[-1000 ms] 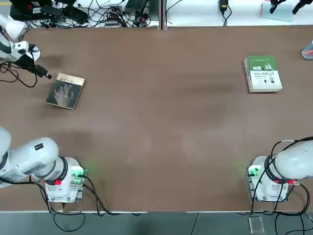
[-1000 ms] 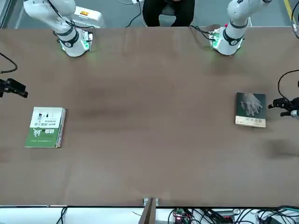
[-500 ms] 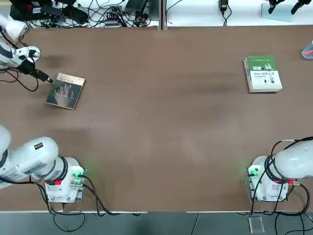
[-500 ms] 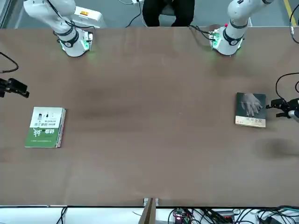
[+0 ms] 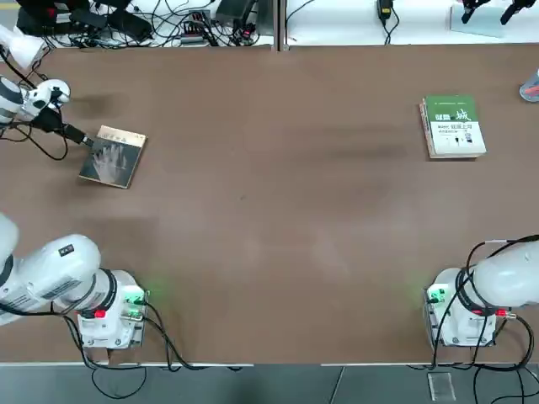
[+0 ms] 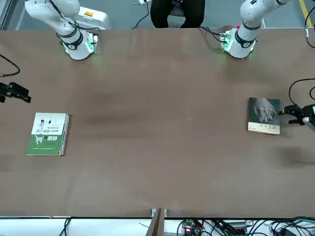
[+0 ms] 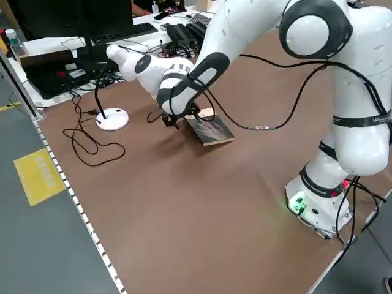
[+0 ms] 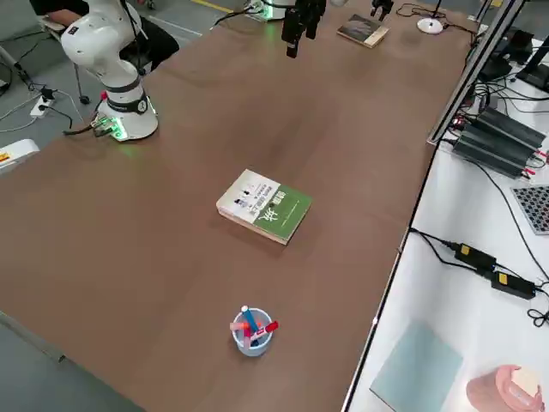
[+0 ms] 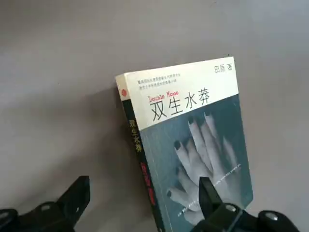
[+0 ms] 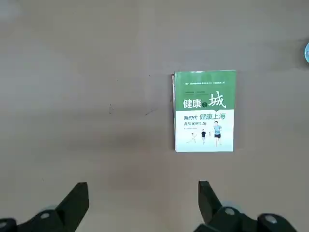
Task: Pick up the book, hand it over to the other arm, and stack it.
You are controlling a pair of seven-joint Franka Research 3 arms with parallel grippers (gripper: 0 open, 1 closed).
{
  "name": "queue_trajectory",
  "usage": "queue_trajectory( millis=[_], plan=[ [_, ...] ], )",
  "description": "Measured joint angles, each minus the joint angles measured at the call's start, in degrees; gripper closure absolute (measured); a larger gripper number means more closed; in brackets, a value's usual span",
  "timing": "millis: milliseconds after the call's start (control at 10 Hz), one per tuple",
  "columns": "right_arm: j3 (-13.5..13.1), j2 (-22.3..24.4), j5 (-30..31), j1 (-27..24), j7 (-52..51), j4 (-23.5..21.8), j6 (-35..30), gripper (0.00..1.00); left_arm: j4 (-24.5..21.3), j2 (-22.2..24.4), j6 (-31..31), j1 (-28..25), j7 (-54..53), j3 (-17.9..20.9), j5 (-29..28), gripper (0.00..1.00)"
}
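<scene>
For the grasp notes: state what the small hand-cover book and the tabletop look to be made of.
The book: paper, apparently a thin paperback with a smooth printed card cover; its flat spine and thin page edge show in the left wrist view. The table: a matte brown surface, perhaps laminate or a mat; no glare, faint scuffs.

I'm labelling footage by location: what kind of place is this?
Probably a robotics lab or test workspace. Two white arms are bolted to a brown table; cables and electronics crowd the bench beyond its far edge, and yellow floor marking borders the rig.
</scene>
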State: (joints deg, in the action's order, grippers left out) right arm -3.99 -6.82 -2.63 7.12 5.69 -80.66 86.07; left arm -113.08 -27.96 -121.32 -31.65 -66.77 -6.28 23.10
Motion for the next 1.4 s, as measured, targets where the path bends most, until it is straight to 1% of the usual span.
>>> queue_trajectory(
  millis=[200,300,600,800,1000,1400],
  plan=[
    [0.0,0.0,0.0,0.0,0.0,0.0,0.0,0.0,0.9,-1.3,0.0,0.0,-1.7,0.0,0.7,0.02],
    [0.0,0.0,0.0,0.0,0.0,0.0,0.0,0.0,1.4,-2.0,0.1,0.0,-2.1,-0.1,0.8,0.05],
    [0.2,0.0,0.0,0.0,0.0,0.0,0.0,0.0,2.3,-3.3,0.4,0.0,-2.3,-0.3,1.1,0.07],
    [0.4,0.0,-0.1,0.0,0.0,0.0,0.1,0.0,3.0,-3.8,2.5,0.0,-2.4,-0.4,2.2,0.09],
    [0.4,0.0,0.0,-0.1,0.0,-0.1,0.8,0.0,4.3,-4.7,4.6,0.1,-2.4,-0.5,2.7,0.09],
    [0.1,0.0,0.2,-0.6,-1.3,-0.1,1.2,0.0,6.6,-6.8,6.1,0.0,-2.5,-0.5,2.8,0.09]
  ],
)
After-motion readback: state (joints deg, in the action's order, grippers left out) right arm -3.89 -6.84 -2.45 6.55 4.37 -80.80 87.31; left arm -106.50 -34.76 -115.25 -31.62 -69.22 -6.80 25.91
